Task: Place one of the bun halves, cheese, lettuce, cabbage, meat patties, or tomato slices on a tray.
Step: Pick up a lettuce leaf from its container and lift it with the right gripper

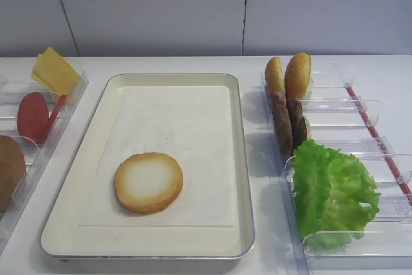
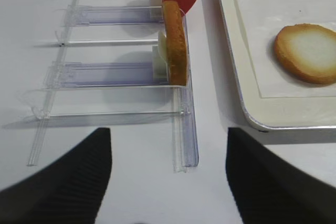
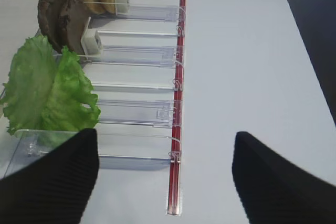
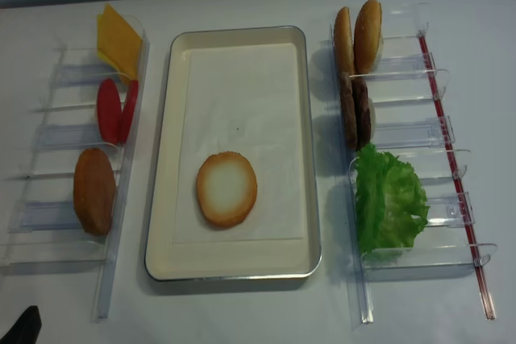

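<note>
A bun half (image 1: 149, 181) lies pale face up on the cream tray (image 1: 241, 159), near its front. More bun halves (image 1: 290, 76) and dark meat patties (image 1: 288, 123) stand on edge in the right bin, with a crinkled green bunch (image 1: 331, 191) in front of them; I cannot tell lettuce from cabbage in it. The left bin holds cheese (image 4: 118, 38), tomato slices (image 4: 115, 110) and another bun half (image 4: 94, 191). My left gripper (image 2: 169, 145) is open over bare table at that bin's front end. My right gripper (image 3: 167, 148) is open and holds nothing, near the right bin's front corner.
Clear divided bins flank the tray, one on the left (image 4: 48, 215) and one on the right (image 4: 419, 259). A red rail (image 3: 176, 129) runs along the right bin's outer side. The table's right edge (image 3: 307, 51) lies beyond it.
</note>
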